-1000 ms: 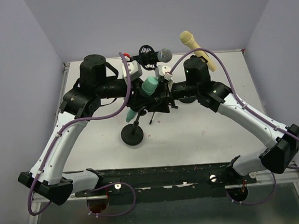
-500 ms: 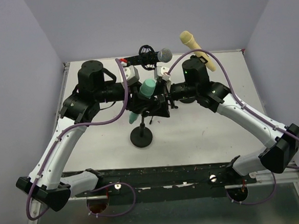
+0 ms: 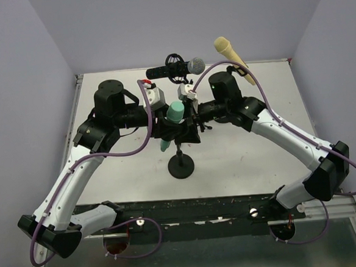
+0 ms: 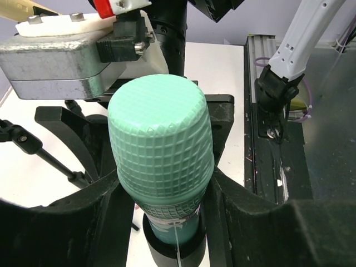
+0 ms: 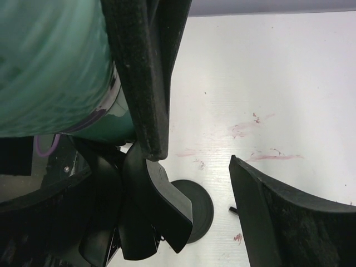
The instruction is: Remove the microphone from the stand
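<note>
Left jaws clamp microphone [image 4: 161, 150]; right jaws apart beside it (stand [image 3: 181, 167] top hidden).

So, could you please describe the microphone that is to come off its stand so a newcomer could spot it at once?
Find the middle of the white table, where a stand with a round black base rises; the green microphone sits atop it. It alone has a mint-green head: the black microphone behind has a silver head, and the yellow microphone leans at back right.

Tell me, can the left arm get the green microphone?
Looks like yes: the left gripper has its fingers against both sides of the green microphone, with nothing in between.
</note>
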Available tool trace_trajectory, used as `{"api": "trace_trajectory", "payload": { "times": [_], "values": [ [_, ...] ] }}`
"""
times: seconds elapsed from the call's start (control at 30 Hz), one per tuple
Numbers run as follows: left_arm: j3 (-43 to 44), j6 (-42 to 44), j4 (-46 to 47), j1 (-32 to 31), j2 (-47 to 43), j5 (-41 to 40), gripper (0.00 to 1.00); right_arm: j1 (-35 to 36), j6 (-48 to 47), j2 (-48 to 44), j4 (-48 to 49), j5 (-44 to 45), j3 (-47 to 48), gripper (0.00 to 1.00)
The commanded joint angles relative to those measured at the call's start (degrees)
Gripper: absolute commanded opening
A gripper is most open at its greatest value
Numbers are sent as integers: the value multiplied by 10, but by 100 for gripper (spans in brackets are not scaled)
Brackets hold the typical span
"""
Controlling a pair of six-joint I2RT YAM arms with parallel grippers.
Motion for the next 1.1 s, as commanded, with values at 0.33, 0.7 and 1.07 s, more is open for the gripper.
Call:
{"api": "trace_trajectory", "payload": {
  "times": [0.33,0.7,1.07],
  "values": [
    [45,67,-3,2,-1,21,0,2,-94,-6,-158,-2,75,92],
    [45,69,-3,1,-1,20,0,2,-81,7,-114,-17,57,78],
    [87,32,21,2,-11,12,0,2,-77,-2,-109,12,49,27]
  ]
}}
